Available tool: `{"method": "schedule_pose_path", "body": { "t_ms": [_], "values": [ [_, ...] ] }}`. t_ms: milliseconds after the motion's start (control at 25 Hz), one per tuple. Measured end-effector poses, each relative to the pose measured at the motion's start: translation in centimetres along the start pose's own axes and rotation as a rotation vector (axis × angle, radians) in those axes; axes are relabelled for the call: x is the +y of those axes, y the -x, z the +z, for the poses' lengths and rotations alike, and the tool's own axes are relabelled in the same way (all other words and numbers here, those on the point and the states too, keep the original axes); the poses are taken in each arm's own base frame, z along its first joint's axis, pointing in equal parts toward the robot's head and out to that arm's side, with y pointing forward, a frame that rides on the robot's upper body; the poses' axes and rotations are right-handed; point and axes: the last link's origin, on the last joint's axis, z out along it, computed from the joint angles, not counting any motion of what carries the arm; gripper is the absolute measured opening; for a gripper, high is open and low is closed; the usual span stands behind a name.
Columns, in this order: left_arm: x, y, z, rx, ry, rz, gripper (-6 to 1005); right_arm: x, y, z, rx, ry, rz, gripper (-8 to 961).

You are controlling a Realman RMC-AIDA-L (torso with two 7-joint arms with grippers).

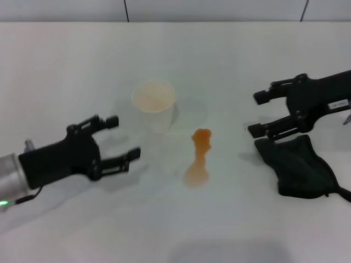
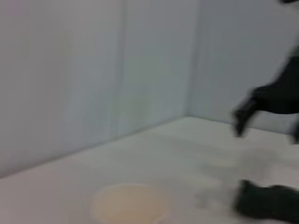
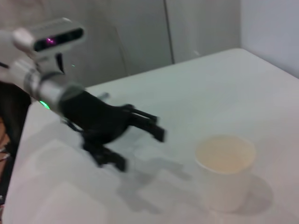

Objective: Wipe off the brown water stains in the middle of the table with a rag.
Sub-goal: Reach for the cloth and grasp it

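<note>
Nearest us, our left gripper (image 1: 119,138) hangs open and empty beside the paper cup (image 1: 154,104); our right gripper (image 1: 258,113), also open, hovers just above the rag (image 1: 299,167), well right of the brown water stains (image 1: 198,156), whose long axis runs toward us on the table (image 1: 66,60)

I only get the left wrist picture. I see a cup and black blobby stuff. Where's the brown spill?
Observer: The brown water stains lie on the table, just in front of the paper cup, between both arms.
Operator: Is the rag on it yet?
Observer: No. The rag lies off to the robot's right, apart from the stain.
Operator: Who's near the rag?
Observer: The right gripper hangs just above its far edge, fingers open, holding nothing.
Operator: And my arm?
Observer: The left gripper is open too, left of the cup and not touching it.
</note>
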Motion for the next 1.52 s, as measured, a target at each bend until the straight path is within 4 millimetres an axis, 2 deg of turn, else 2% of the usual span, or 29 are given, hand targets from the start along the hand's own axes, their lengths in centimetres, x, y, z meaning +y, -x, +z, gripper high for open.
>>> {"method": "schedule_pose_path", "body": {
  "t_ms": [160,360,520,680,960,1480,1520],
  "values": [
    [1.1,-1.7,-2.3,-0.022,0.098,-0.001,894,0.2,-0.4,-0.7,0.047,-0.033,0.045,854],
    [2.3,-4.5,-4.3,-0.083,0.238,0.019,894,0.5,-0.8,-0.5,0.125,-0.047,0.102,850],
    [2.4,-6.3,-5.0,-0.178,0.286,0.038,894,0.5,-1.6,-0.1,0.18,-0.058,0.136,834],
    [1.9,-7.4,-4.8,-0.255,0.293,0.072,894,0.2,-2.7,0.9,0.253,-0.092,0.175,756],
    [1.1,-7.7,-3.8,-0.369,0.316,0.075,894,-0.2,-3.8,1.7,0.282,-0.12,0.198,744],
    [0.9,-7.8,-3.5,-0.373,0.304,0.082,894,0.3,-4.4,3.5,0.339,-0.108,0.111,716],
    [0.9,-7.8,-3.5,-0.373,0.304,0.083,894,0.3,-4.5,3.6,0.34,-0.109,0.109,681]
  ]
}}
